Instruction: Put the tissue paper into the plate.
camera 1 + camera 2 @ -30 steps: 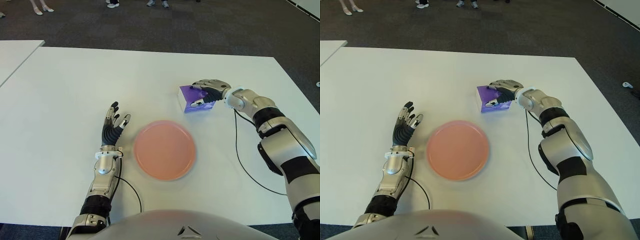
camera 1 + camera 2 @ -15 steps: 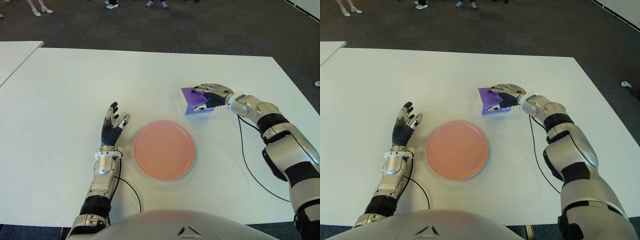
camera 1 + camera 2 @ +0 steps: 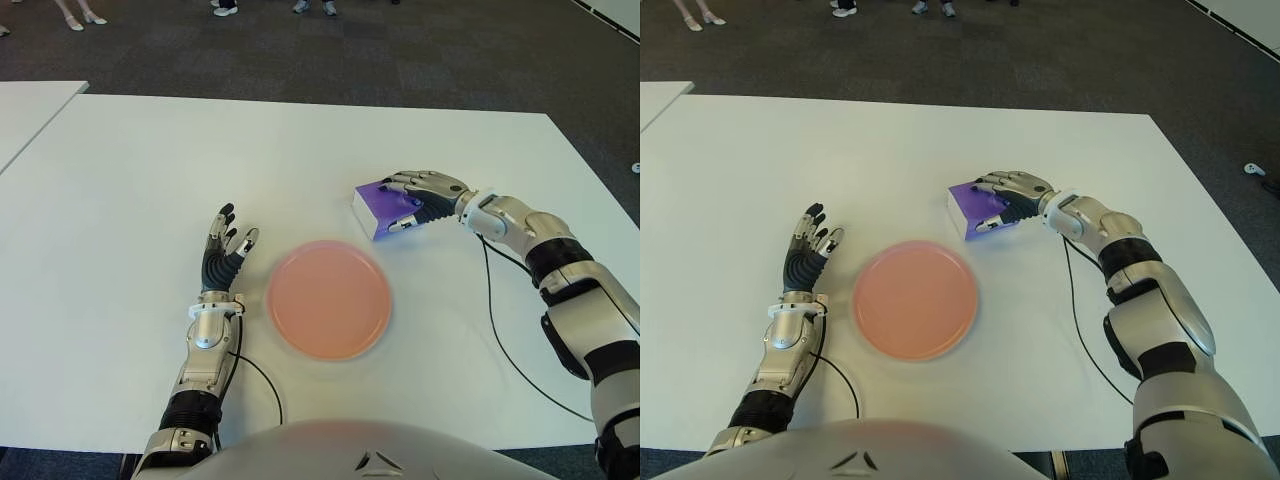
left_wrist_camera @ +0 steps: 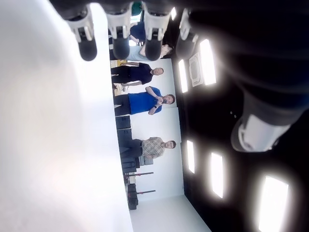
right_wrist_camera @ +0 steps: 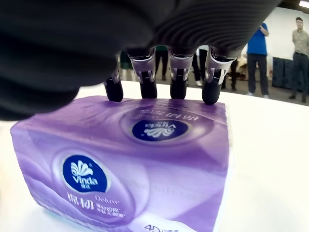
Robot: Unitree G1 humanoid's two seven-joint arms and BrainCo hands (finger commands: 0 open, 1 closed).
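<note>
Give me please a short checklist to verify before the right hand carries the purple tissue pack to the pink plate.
1. Grip: the right hand is open over the purple plastic tissue pack, four fingertips on its top face. Not yet.
2. Pack lifted from the white table: it looks tilted, but clearance is unclear. Cannot tell.
3. Round pink plate holds nothing. Ok.
4. Path from pack to plate shows nothing in between. Ok.
5. Left hand, open, shows on the plate's left side, apart from it. Ok.
6. Thumb contact under the pack: hidden. Cannot tell.
</note>
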